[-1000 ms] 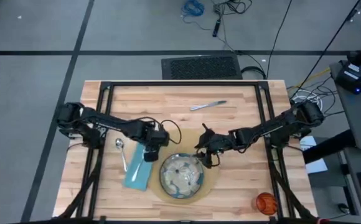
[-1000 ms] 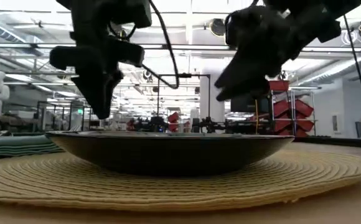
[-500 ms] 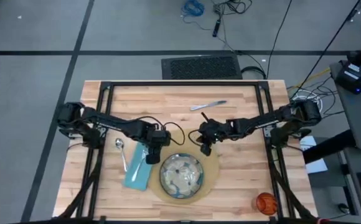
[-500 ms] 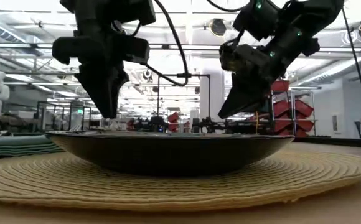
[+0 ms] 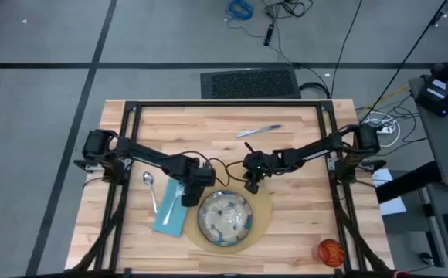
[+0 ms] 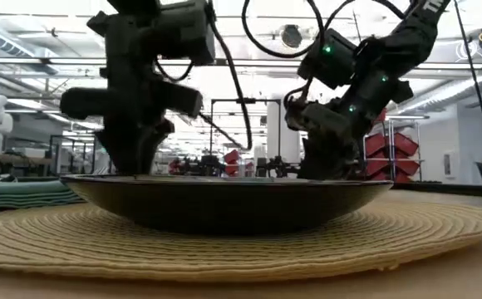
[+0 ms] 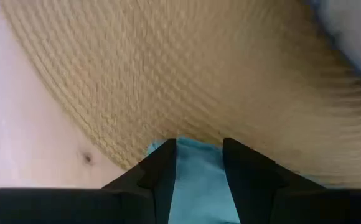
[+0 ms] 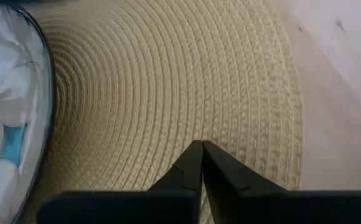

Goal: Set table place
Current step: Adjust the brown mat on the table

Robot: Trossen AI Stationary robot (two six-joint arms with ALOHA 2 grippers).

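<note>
Left gripper (image 7: 196,171) part-open astride napkin (image 5: 171,210) beside mat (image 8: 168,93); right gripper (image 8: 201,163) closed, empty, nearer knife (image 5: 258,131).

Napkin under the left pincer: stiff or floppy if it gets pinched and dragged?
Probably floppy: the napkin is thin teal cloth lying flat on the table, so it should drape when lifted. Dragged, it would likely bunch rather than slide whole. The spoon close beside it might get nudged.
</note>
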